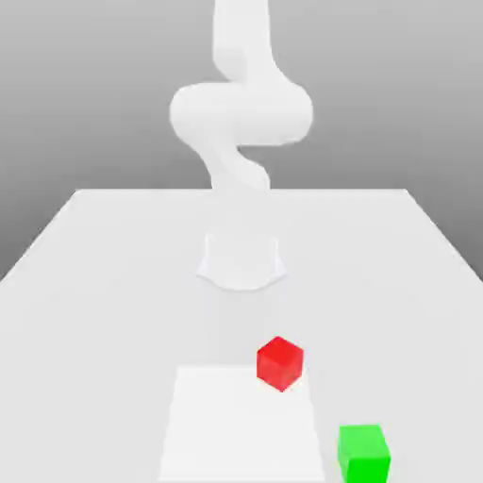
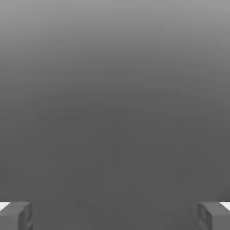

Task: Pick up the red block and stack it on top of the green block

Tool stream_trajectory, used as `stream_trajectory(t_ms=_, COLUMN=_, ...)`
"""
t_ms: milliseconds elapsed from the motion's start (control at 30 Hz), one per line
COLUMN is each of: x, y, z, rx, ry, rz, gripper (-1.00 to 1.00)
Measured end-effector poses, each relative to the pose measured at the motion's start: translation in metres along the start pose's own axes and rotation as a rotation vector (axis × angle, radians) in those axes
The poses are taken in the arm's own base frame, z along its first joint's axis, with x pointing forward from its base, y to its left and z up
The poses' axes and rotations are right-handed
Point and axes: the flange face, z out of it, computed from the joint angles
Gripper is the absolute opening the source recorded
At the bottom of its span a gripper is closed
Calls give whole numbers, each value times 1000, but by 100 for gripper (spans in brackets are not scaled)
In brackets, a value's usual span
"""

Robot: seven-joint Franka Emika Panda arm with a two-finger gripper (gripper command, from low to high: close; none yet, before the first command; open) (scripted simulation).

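Note:
The red block sits on the white table, near its front and a little toward the exterior view's right. The green block rests further forward and to the right of it, apart from the red one. In the hand view my gripper is open. Its two grey fingertips stand far apart with nothing between them, facing a plain grey background. Neither block lies between the fingers.
My white arm rises from its round base at the table's middle and leaves the exterior view at the top. A paler rectangular patch lies on the table just in front of the red block.

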Motion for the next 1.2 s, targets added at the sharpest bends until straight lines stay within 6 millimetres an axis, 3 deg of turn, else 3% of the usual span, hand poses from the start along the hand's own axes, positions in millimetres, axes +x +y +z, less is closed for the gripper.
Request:
stream_trajectory(t_ms=133, x=-41, y=16, z=96, rx=-79, ry=-125, rz=-155, gripper=0)
stream_trajectory(t_ms=300, x=-110, y=56, z=194, rx=-158, ry=-296, rz=-345, gripper=0)
stream_trajectory(t_ms=400, x=-161, y=92, z=241, rx=-196, ry=-414, rz=-465, gripper=0)
stream_trajectory(t_ms=600, x=-277, y=181, z=314, rx=-247, ry=-665, rz=-700, gripper=0)
stream_trajectory(t_ms=767, x=-310, y=209, z=349, rx=-252, ry=-695, rz=-728, gripper=0)
stream_trajectory(t_ms=800, x=-314, y=213, z=353, rx=-252, ry=-695, rz=-728, gripper=-100)
stream_trajectory(t_ms=1033, x=-315, y=214, z=354, rx=-253, ry=-697, rz=-728, gripper=-100)
stream_trajectory(t_ms=1200, x=-297, y=198, z=329, rx=-252, ry=-697, rz=-728, gripper=-100)
